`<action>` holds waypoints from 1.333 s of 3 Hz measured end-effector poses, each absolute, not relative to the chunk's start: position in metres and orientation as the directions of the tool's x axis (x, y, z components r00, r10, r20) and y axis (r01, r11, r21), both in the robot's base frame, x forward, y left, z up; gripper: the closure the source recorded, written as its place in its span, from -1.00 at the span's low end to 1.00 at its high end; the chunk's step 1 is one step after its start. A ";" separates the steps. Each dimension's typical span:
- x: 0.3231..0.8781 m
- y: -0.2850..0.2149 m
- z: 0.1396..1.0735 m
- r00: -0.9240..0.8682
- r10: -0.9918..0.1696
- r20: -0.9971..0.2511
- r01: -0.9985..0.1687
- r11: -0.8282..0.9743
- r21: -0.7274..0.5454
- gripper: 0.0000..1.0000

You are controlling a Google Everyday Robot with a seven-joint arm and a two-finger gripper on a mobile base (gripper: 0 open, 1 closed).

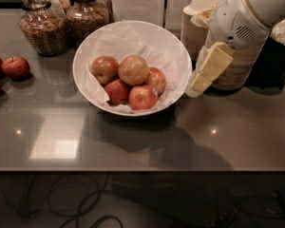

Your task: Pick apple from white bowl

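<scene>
The white bowl (pixel 176 56), lined with crumpled white paper, stands at the centre of the dark table. It holds several apples. The apple (pixel 133 69), the palest and largest, yellow-orange, sits on top of the pile in the middle. Darker red apples lie around it, to the left (pixel 104 68), in front (pixel 142 98) and to the right (pixel 156 79). My gripper (pixel 195 85), cream-coloured under a white wrist, hangs tilted just outside the bowl's right rim, about level with it. It holds nothing.
Stacks of beige disposable bowls (pixel 202 23) stand right behind the gripper at the back right. Two glass jars (pixel 42 28) stand at the back left. Loose red apples (pixel 15 67) lie at the table's left edge. The table's front edge (pixel 142 169) runs below the bowl.
</scene>
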State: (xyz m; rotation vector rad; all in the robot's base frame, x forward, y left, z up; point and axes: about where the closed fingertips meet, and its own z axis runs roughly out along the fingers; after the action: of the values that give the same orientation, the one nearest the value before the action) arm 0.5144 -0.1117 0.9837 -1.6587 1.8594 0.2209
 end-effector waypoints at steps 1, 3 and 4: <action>0.527 -0.079 0.989 0.066 -0.719 -0.692 -0.962 0.140 -0.237 -1.00; 0.540 -0.034 0.977 0.114 -0.610 -0.784 -0.987 0.018 -0.157 -0.94; 0.549 -0.025 0.958 0.104 -0.639 -0.762 -0.991 -0.002 -0.133 -0.68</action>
State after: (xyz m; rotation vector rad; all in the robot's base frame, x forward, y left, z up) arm 0.5486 -0.0246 0.9575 -1.7142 1.6068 0.6690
